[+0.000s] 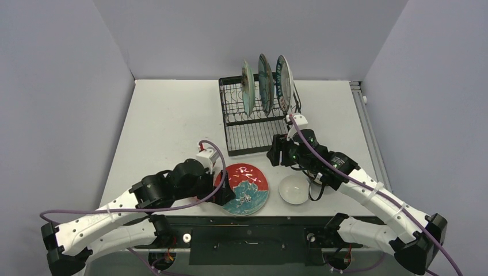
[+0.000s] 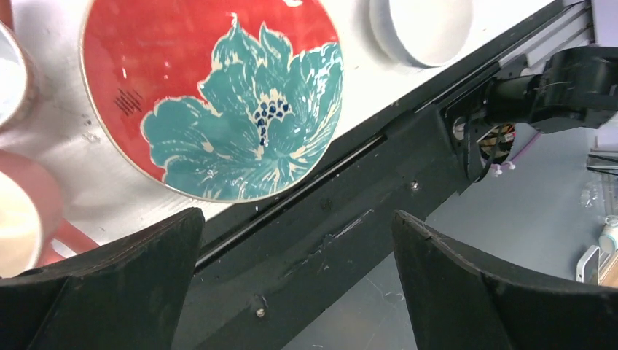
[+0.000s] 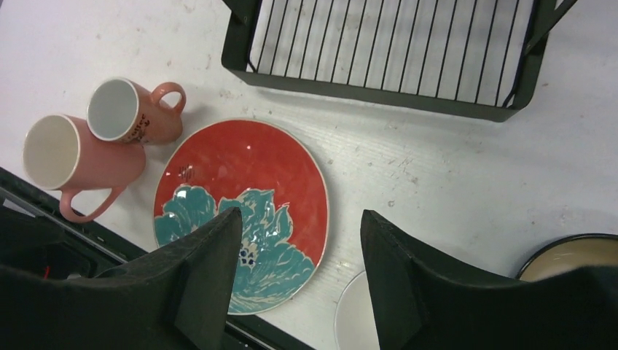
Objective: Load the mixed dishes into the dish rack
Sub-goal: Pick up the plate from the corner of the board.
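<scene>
Black fingers of the left gripper (image 2: 297,219) stand spread wide and empty at the near edge of the white table (image 1: 172,126), just beside the round red plate with a teal flower (image 2: 211,95), which lies flat between two pink ceramic mugs (image 3: 135,113) and a white bowl (image 1: 293,190). The right gripper (image 3: 300,215), part open and holding nothing, hovers between that plate and the black wire dish rack (image 3: 379,93). A clean lift likely means pinching the rim at the table edge, then tipping it upright into a free slot.
</scene>
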You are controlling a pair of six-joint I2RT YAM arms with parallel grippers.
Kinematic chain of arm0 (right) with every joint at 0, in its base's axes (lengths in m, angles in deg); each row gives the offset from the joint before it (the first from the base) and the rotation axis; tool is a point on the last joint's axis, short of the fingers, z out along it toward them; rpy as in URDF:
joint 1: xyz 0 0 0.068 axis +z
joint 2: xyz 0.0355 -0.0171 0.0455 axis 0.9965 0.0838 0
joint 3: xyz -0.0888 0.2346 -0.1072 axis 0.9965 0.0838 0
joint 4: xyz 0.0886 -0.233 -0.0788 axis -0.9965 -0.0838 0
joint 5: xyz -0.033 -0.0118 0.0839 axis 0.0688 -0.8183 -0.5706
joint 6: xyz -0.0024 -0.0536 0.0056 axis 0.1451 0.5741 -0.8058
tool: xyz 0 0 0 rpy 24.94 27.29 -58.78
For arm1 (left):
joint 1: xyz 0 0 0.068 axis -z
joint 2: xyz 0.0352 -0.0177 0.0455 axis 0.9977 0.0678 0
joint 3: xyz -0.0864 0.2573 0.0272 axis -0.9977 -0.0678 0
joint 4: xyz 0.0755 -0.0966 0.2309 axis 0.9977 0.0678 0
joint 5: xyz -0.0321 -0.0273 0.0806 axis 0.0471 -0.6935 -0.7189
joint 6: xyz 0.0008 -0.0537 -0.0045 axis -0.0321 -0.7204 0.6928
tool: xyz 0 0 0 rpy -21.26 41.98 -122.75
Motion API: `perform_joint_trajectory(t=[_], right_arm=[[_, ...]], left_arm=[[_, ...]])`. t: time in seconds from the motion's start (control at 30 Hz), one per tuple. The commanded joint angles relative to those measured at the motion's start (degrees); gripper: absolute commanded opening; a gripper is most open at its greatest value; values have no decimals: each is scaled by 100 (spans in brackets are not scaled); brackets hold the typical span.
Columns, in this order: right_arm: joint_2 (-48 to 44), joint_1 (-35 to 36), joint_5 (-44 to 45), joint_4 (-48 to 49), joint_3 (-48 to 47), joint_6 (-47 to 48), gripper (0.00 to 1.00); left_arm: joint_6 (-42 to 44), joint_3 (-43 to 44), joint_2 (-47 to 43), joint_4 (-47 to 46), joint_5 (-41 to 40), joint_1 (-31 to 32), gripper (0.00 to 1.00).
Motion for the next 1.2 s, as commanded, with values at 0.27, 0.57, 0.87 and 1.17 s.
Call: perform_joint_trajectory(t=[0.27, 0.57, 0.87, 1.17], right_arm=[[365, -49, -673, 380, 513, -263, 56], [670, -51, -844, 507, 585, -318, 55], [767, -54, -882, 569, 635, -329, 54], [754, -60, -852, 576, 705, -337, 54]], left_arm=[[-1826, -107, 420, 161, -1035, 458, 83], [-2630, -322, 571, 436, -1139, 479, 69], [-3296, -902, 608, 275, -1139, 546, 53], [-3642, -1296, 851, -37, -1170, 629, 40]])
